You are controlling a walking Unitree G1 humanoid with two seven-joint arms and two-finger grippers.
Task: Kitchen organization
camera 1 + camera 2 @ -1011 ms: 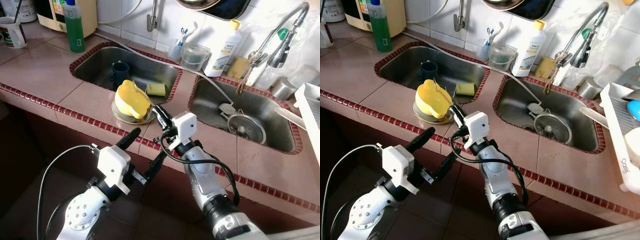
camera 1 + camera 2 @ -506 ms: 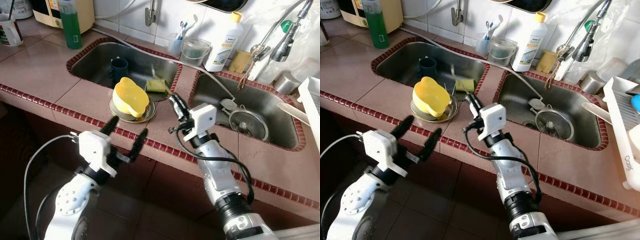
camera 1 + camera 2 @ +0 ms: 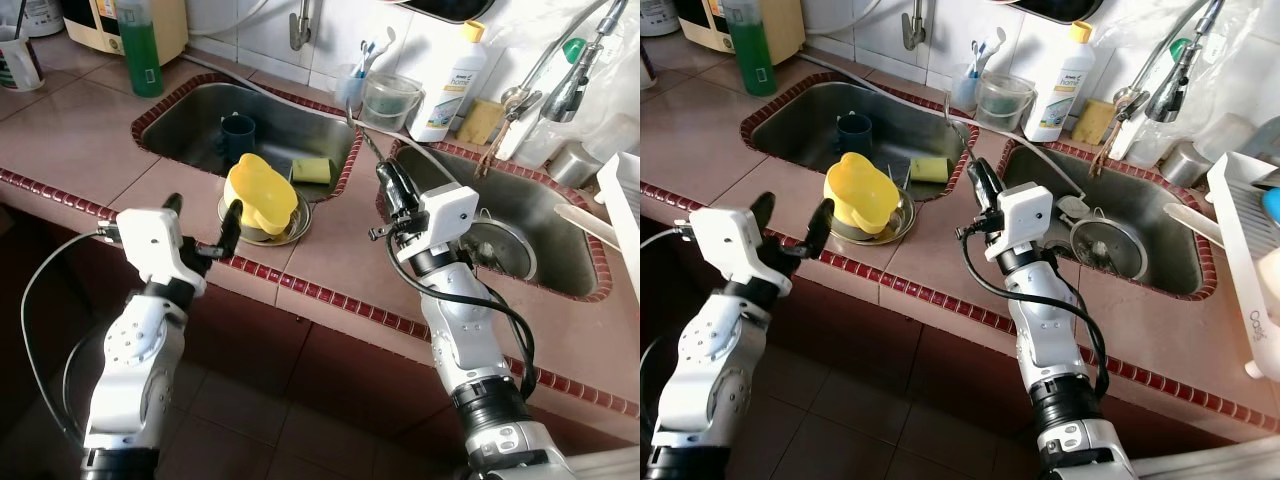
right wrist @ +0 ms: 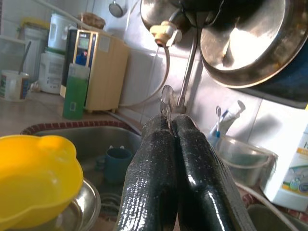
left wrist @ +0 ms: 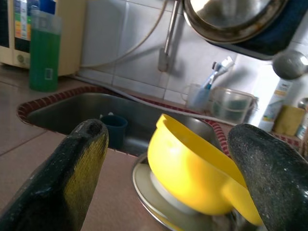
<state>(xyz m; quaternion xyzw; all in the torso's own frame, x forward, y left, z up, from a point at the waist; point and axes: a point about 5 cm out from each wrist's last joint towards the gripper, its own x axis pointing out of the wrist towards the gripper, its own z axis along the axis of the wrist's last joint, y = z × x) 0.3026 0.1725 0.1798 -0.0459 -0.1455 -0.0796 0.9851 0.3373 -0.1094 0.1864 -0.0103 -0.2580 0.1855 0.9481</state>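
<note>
Your left tool (image 3: 201, 222) is hovering wide open just beside the yellow bowl (image 3: 262, 194), which is sitting tilted on a metal plate (image 3: 295, 227) on the table (image 3: 90, 140) straight ahead of its fingers, while your right tool (image 3: 388, 187) is pinching a spoon (image 4: 167, 97) farther off.

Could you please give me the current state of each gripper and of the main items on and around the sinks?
left gripper: open, fingers just beside the yellow bowl.
right gripper: shut on a metal utensil.
yellow bowl: tilted on the metal plate.
blue cup: upright in the left sink.
sponge: lying in that sink.
green soap bottle: upright, capped.
</note>
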